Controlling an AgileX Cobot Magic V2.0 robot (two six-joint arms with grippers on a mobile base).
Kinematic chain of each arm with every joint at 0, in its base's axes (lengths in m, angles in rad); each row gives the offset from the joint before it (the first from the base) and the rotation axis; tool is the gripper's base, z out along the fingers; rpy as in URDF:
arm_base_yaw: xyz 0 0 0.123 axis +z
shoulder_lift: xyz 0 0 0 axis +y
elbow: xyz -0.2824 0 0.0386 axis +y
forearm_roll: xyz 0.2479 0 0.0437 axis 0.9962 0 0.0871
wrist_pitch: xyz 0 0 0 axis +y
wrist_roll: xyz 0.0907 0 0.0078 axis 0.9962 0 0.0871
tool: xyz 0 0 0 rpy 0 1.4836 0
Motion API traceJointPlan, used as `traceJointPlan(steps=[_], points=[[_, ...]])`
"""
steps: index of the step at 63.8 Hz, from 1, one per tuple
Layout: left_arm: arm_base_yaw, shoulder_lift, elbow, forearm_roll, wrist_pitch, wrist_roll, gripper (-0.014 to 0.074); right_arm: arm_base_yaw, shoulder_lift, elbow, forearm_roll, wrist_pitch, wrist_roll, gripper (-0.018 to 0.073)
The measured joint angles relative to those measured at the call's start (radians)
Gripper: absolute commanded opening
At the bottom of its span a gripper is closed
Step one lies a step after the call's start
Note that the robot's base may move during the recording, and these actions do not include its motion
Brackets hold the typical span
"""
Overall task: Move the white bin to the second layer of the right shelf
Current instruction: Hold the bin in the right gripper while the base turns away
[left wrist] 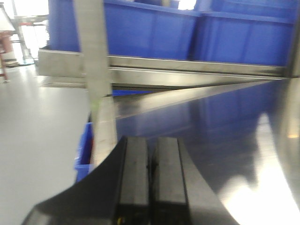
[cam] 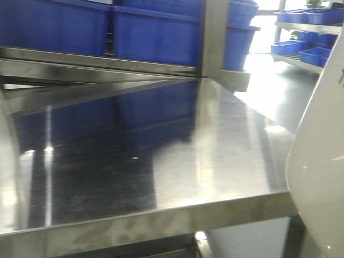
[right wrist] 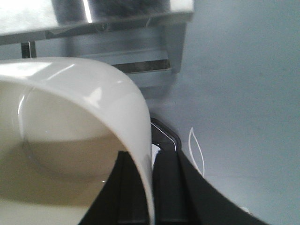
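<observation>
The white bin (cam: 320, 177) hangs at the right edge of the front view, just beside the corner of the shiny steel tabletop (cam: 161, 161). The right gripper (right wrist: 151, 187) has its two black fingers pinched on the bin's rim — one inside the wall, one outside — with grey floor (right wrist: 243, 84) beyond. The left gripper (left wrist: 151, 178) sits over the tabletop, its fingers pressed together with nothing between them. Blue crates (cam: 156, 35) line the rack level behind the table, and their reflection darkens the steel.
</observation>
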Motion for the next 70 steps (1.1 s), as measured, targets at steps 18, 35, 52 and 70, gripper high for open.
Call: traceJointPlan(steps=[18, 35, 52, 70], points=[[0.000, 0.000, 0.000, 0.000, 0.000, 0.000, 0.0085, 0.000, 0.000, 0.000, -0.002, 0.000, 0.000, 0.0059], [0.000, 0.000, 0.000, 0.000, 0.000, 0.000, 0.0085, 0.000, 0.000, 0.000, -0.002, 0.000, 0.000, 0.0059], [0.000, 0.000, 0.000, 0.000, 0.000, 0.000, 0.0085, 0.000, 0.000, 0.000, -0.002, 0.000, 0.000, 0.0059], [0.000, 0.000, 0.000, 0.000, 0.000, 0.000, 0.0085, 0.000, 0.000, 0.000, -0.002, 0.000, 0.000, 0.0059]])
